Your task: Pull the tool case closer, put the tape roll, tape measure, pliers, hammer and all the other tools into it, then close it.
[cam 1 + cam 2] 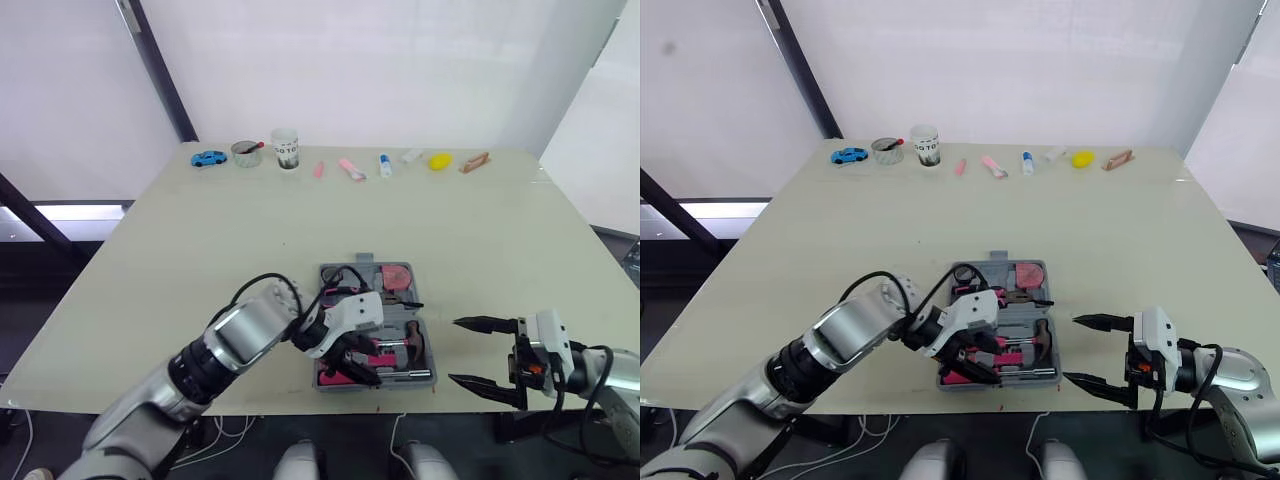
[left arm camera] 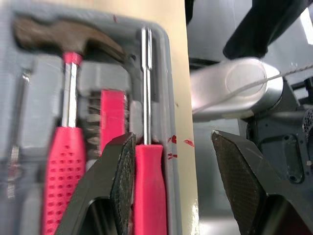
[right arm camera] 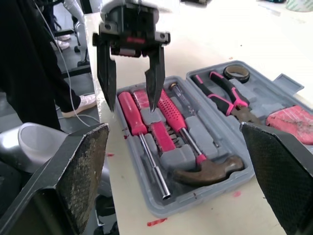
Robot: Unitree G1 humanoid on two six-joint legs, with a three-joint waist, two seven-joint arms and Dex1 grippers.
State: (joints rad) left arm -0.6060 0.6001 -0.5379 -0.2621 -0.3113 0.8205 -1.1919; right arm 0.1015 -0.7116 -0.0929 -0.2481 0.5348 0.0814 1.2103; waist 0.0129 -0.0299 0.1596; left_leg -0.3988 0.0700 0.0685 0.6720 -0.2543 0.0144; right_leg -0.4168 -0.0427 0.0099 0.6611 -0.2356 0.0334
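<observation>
Black-fingered right gripper (image 1: 453, 350) gapes wide at the table's (image 1: 200, 260) near edge, just right of the case (image 3: 195, 205). Over the case's near end the left gripper (image 3: 131, 95) is spread open, astride a smooth red screwdriver (image 2: 148, 191) handle. Moulded grey plastic, the open case also holds a dimple-gripped hammer (image 3: 210, 171), pliers (image 3: 225, 98) and tape roll (image 3: 237, 73).

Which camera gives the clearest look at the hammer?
The right wrist view: nearly the whole hammer shows, lying in the tool case. The left wrist view cuts off its grip; the eye views show it from afar.
</observation>
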